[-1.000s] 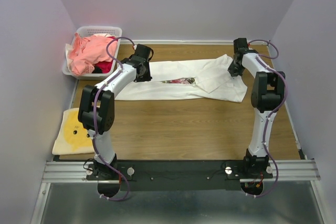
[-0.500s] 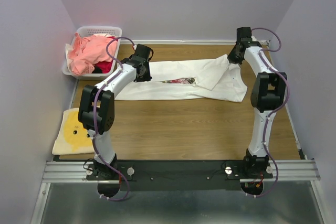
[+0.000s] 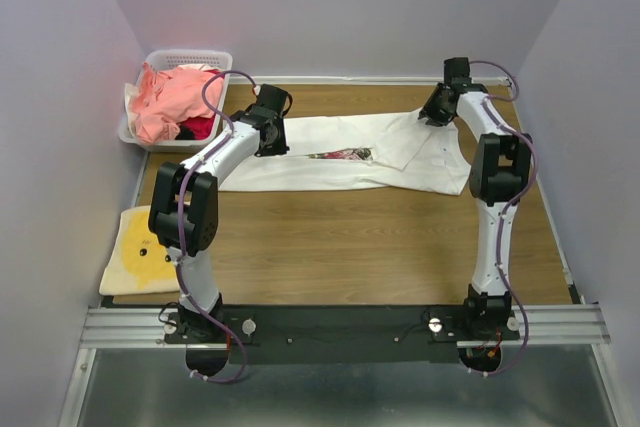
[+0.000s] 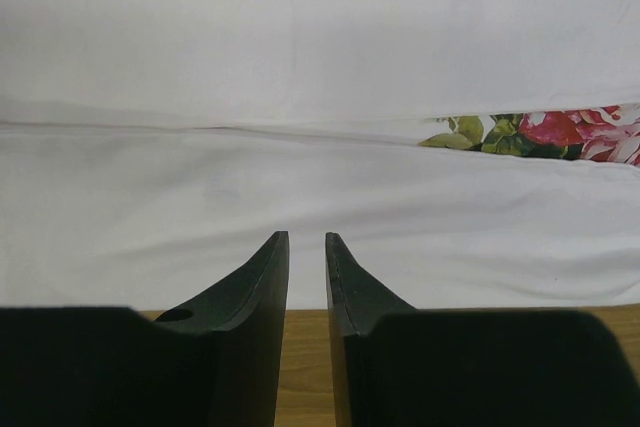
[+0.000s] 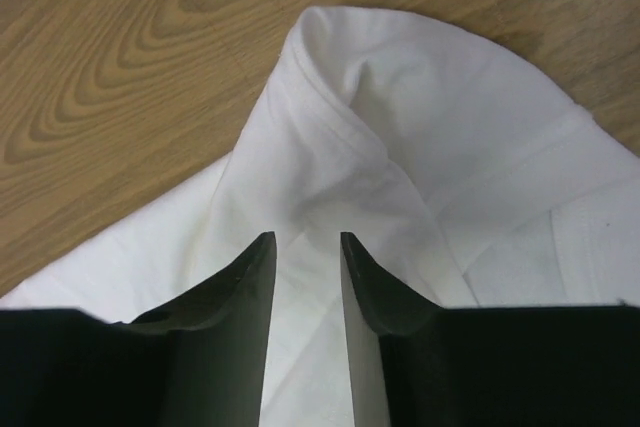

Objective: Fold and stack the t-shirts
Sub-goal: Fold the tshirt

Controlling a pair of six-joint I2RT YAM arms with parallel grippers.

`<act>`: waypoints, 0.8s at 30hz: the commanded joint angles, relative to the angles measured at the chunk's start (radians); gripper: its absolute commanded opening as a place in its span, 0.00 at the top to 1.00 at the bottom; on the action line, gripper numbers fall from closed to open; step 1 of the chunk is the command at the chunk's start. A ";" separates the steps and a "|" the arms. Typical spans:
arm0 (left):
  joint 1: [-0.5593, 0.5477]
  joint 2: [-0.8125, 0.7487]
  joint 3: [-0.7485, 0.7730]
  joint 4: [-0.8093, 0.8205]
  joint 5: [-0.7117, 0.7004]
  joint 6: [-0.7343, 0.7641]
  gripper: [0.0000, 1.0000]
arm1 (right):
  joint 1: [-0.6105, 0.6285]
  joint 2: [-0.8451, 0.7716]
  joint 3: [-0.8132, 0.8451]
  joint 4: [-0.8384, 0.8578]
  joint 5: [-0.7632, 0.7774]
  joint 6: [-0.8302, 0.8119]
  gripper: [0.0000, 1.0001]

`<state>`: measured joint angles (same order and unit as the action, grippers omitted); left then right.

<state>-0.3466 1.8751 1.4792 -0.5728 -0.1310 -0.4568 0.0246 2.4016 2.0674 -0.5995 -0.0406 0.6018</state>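
I'm mid-fold on the white t-shirt [image 3: 330,169], which lies lengthwise across the bench [image 3: 350,247]. My right gripper [image 5: 305,237] hangs released over the turned-in sleeve. My left gripper [image 4: 306,237] sits slightly parted at the hem, grasping nothing. Next, I judge, both pinch edges and fold across. I count one white shirt on the bench, one pink shirt [image 3: 175,97] and one red shirt [image 3: 202,128] in one basket [image 3: 190,54], and one folded yellow cloth [image 3: 140,247].

The white t-shirt [image 3: 340,162] lies flat across the far half of the wooden table [image 3: 350,237], folded lengthwise into a long band. A strip of its pink-green floral print [image 4: 540,132] peeks out along the fold line. At its right end a sleeve [image 5: 400,107] is turned over, its hem curled up. A crumpled salmon-pink tee [image 3: 175,97] is heaped in the white basket [image 3: 190,53] at the far left, with a red one [image 3: 200,128] beneath it. A folded yellow tee [image 3: 140,247] lies at the table's near left edge.
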 commanded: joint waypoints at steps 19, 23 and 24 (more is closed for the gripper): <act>-0.005 0.012 0.001 0.011 -0.027 -0.025 0.66 | 0.095 -0.461 -0.573 0.086 -0.089 -0.048 0.55; -0.005 0.012 0.001 0.011 -0.028 -0.022 0.63 | 0.127 -0.490 -0.650 0.121 -0.114 -0.030 0.55; -0.005 0.013 0.000 0.010 -0.028 -0.020 0.63 | 0.126 -0.489 -0.659 0.130 -0.117 -0.024 0.55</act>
<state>-0.3473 1.8778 1.4746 -0.5701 -0.1421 -0.4725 0.1307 1.9564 1.4658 -0.5156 -0.0971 0.5537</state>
